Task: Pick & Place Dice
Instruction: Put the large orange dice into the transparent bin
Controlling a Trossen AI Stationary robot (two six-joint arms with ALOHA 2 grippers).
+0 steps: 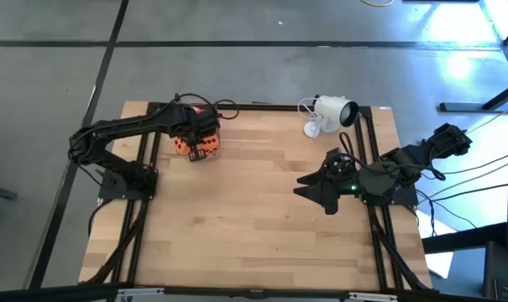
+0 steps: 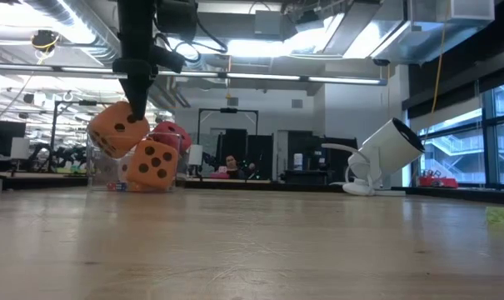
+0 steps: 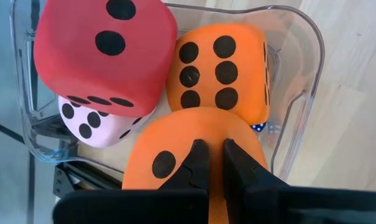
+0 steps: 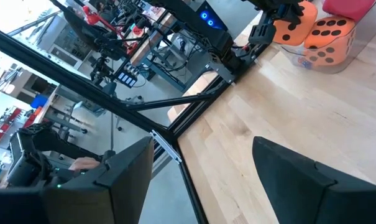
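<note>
A clear plastic tub (image 3: 302, 93) stands near the table's far left corner (image 1: 193, 148). In it lie a red die (image 3: 104, 53), a pale pink die (image 3: 91, 121) under the red one, and an orange die (image 3: 222, 71). My left gripper (image 3: 215, 158) is over the tub, shut on the second orange die (image 3: 175, 149), which shows tilted in the low view (image 2: 117, 129) beside the other orange die (image 2: 154, 164) and the red one (image 2: 175, 133). My right gripper (image 1: 311, 188) waits open at the table's right side. My left gripper pinches the orange die between its two fingers (image 3: 199, 163) at an upper corner (image 2: 137, 117), the soft surface (image 3: 216, 144) squeezed between them. The fingers come from above, pointing down. The die hangs tilted below them, clear of the table; whether it touches the other orange die I cannot tell.
A white camera on a stand (image 1: 331, 113) sits near the far right edge (image 2: 383, 154). A small green bit (image 2: 496, 217) lies on the wood at the right. Black frame rails (image 1: 373, 159) run along the table's sides. Bare wood fills the middle and near part.
</note>
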